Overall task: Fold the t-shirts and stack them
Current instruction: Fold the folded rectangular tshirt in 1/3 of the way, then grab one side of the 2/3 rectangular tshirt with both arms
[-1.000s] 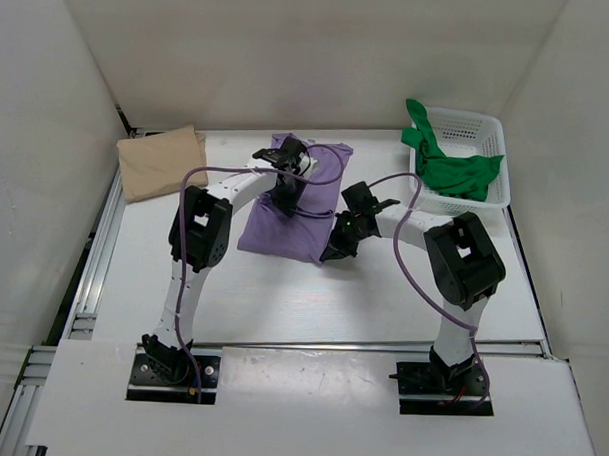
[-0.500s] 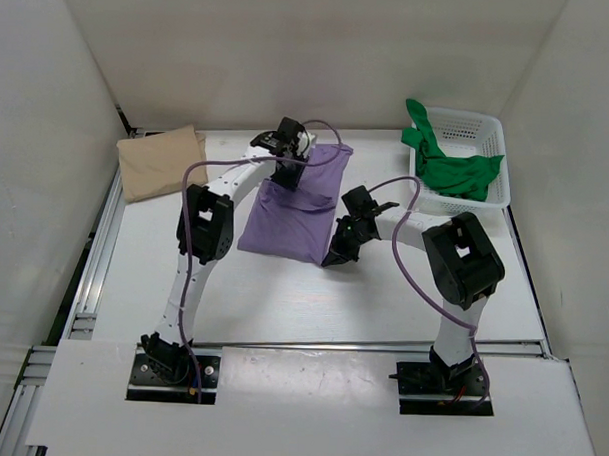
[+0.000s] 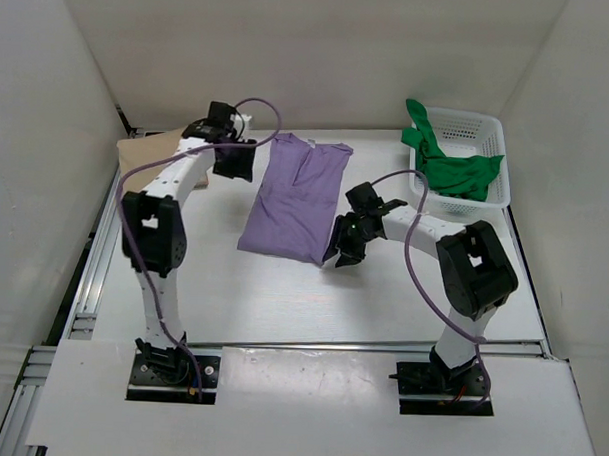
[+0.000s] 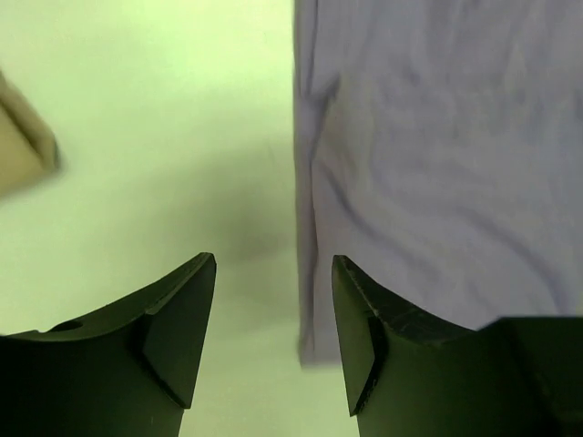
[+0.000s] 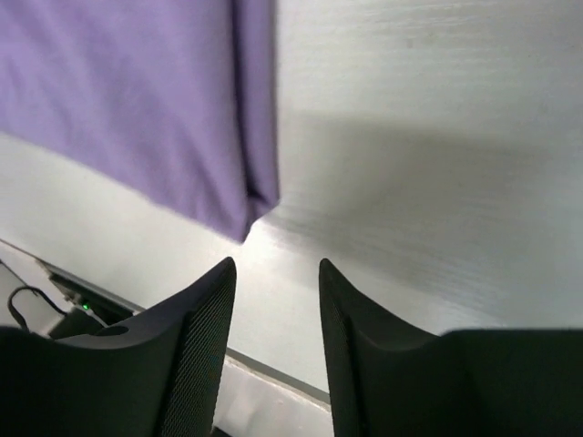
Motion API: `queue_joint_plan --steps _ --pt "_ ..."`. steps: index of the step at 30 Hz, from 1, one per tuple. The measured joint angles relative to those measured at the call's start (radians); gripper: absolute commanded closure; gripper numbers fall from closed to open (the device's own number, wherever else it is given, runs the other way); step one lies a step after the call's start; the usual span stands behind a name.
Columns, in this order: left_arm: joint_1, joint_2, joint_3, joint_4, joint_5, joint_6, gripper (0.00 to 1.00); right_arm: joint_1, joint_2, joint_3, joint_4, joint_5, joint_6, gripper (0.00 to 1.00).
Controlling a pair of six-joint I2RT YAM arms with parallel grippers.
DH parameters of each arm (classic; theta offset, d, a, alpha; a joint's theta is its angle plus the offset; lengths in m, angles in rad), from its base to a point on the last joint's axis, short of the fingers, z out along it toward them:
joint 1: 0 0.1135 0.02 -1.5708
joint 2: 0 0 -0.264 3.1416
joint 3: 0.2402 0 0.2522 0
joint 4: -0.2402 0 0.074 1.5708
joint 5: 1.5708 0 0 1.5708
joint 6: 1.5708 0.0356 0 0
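Note:
The light purple t-shirt (image 3: 296,198) lies flat in the middle of the table, folded into a long strip. My left gripper (image 3: 236,168) hovers open beside its far left edge, between it and the folded tan t-shirt (image 3: 149,161). In the left wrist view the left gripper (image 4: 272,261) is empty, with the purple t-shirt (image 4: 437,155) to its right and the tan t-shirt (image 4: 23,150) at the left edge. My right gripper (image 3: 342,253) stands open by the purple shirt's near right corner. In the right wrist view it (image 5: 275,264) is empty, apart from the purple cloth (image 5: 137,100). The green t-shirt (image 3: 451,173) is crumpled in the basket.
A white mesh basket (image 3: 491,129) stands at the back right corner, with green cloth hanging over its left rim. White walls close in the table on three sides. A metal rail (image 3: 93,261) runs along the left edge.
Both grippers have opened and let go of the purple shirt. The left arm swung from over the shirt's far end to the left, toward the tan shirt. The purple shirt now lies spread full length.

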Motion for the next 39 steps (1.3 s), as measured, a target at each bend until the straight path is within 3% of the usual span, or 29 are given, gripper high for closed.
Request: queue_joint_plan --steps 5,9,14,17,18,21,22,23,25,32,39 --pt "0.025 -0.182 -0.235 -0.033 0.115 0.000 0.35 0.000 -0.034 -0.011 0.006 -0.024 -0.022 0.45" --pt "0.013 -0.138 -0.378 -0.056 0.189 0.000 0.34 0.000 -0.003 -0.006 0.021 -0.052 -0.026 0.42" --pt "0.005 -0.064 -0.423 -0.089 0.221 -0.003 0.33 0.000 0.084 0.025 0.052 -0.127 0.002 0.40" --pt "0.008 -0.063 -0.425 -0.080 0.232 -0.004 0.35 0.000 0.101 0.036 0.069 -0.147 0.013 0.50" --pt "0.009 -0.063 -0.427 -0.079 0.239 -0.004 0.46 0.000 0.106 0.036 0.074 -0.150 0.016 0.59" --pt "0.012 -0.063 -0.446 -0.070 0.266 -0.007 0.64 -0.002 0.120 0.036 0.079 -0.151 0.020 0.72" --pt "0.012 -0.063 -0.453 -0.070 0.275 -0.008 0.80 -0.003 0.125 0.036 0.079 -0.155 0.022 0.85" --pt "0.012 -0.063 -0.458 -0.069 0.285 -0.010 0.89 -0.003 0.128 0.036 0.080 -0.155 0.021 0.90" --pt "0.012 -0.063 -0.468 -0.072 0.306 -0.006 0.89 -0.005 0.129 0.036 0.079 -0.155 0.024 1.00" --pt "0.012 -0.113 -0.543 -0.083 0.325 -0.008 0.89 -0.023 0.095 0.006 0.078 -0.153 0.012 1.00" --pt "-0.024 -0.335 -0.678 -0.235 0.311 -0.012 0.89 -0.006 -0.176 -0.152 0.043 -0.142 -0.024 1.00"
